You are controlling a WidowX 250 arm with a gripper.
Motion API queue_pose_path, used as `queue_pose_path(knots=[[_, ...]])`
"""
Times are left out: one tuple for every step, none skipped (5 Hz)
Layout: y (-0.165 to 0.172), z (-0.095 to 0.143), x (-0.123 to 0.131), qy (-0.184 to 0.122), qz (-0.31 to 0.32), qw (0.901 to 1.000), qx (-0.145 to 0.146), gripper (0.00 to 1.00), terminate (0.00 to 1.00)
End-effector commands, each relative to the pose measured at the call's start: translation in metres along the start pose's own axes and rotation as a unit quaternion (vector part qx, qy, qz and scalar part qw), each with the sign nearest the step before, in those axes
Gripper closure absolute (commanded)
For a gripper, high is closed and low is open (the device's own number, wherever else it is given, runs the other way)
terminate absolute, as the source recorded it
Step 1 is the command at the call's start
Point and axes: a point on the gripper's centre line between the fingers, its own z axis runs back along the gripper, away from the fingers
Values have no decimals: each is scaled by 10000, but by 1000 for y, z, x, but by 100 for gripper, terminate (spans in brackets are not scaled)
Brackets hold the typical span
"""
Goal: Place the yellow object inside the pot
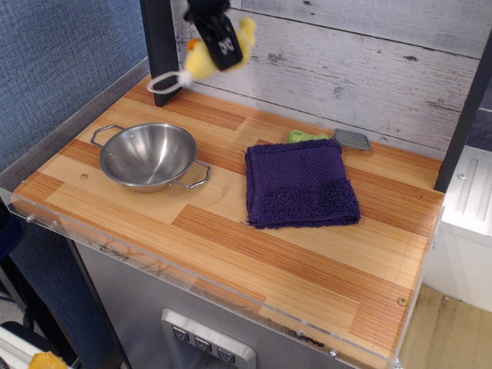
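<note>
Yellow object [200, 55] clamped in fingers [223, 44], pot [147, 156] beside purple cloth [300, 183]

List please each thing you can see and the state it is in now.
Tool: shut on the yellow duck, high above the table.
Yellow duck: held in the air, white loop hanging.
Pot: upright, empty.
Purple cloth: folded, flat.
Green item: behind the cloth.
Grey ridged item: on the table.

Yellow duck [201, 55] aloft; steel pot [147, 156] empty below.
</note>
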Motion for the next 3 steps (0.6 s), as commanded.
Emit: queue_pose_path(knots=[[-12, 51, -26, -169, 163, 9994, 235, 100, 0], [-14, 53, -51, -86, 457, 9987, 228, 100, 0], [-16, 40, -74, 197, 564, 9981, 135, 100, 0]])
